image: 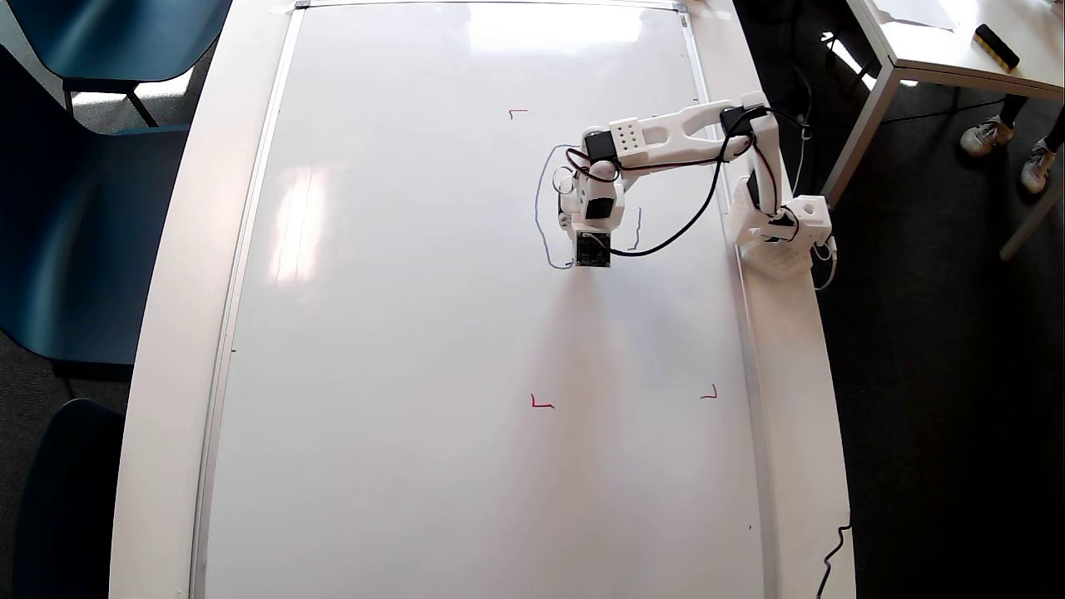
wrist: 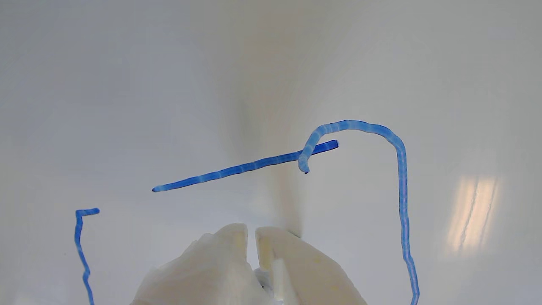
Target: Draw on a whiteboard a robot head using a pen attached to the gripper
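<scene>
The whiteboard (image: 416, 333) lies flat and fills most of the table; it is the glossy surface in the wrist view (wrist: 127, 84). The robot head (image: 538, 208) is only a few thin blue strokes: a rounded left outline and a short line to the right. The wrist view shows a slanted stroke (wrist: 254, 164) crossed by a hooked curve that runs down the right side. The white gripper (image: 578, 200) hangs over these strokes; in the wrist view (wrist: 252, 241) its jaws stand almost together with a thin slit. The gripper holds no pen; only a white strip (wrist: 277, 275) shows between the fingers.
Red corner marks (image: 542, 403) sit on the board. The arm's base (image: 782, 229) stands on the table's right rim, with black cables looping to the gripper. Blue chairs (image: 83, 208) stand at the left. Another table (image: 957, 42) stands at the upper right.
</scene>
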Tool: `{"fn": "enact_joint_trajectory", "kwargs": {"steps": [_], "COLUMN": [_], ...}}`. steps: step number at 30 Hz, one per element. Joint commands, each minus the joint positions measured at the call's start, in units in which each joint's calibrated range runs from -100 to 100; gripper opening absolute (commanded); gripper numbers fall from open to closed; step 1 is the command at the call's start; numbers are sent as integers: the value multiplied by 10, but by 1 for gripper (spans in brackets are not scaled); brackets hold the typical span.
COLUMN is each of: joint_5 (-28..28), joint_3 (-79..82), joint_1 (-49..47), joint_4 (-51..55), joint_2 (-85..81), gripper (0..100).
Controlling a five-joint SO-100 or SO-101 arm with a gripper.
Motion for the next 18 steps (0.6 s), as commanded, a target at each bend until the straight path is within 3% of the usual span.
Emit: {"fn": "enact_joint_trajectory", "kwargs": {"steps": [1, 18], "joint_5": [1, 2], "joint_3": [-10, -3], "joint_1": [13, 41], "joint_4": [-6, 2], "joint_2": [1, -10], "gripper": [1, 1]}}
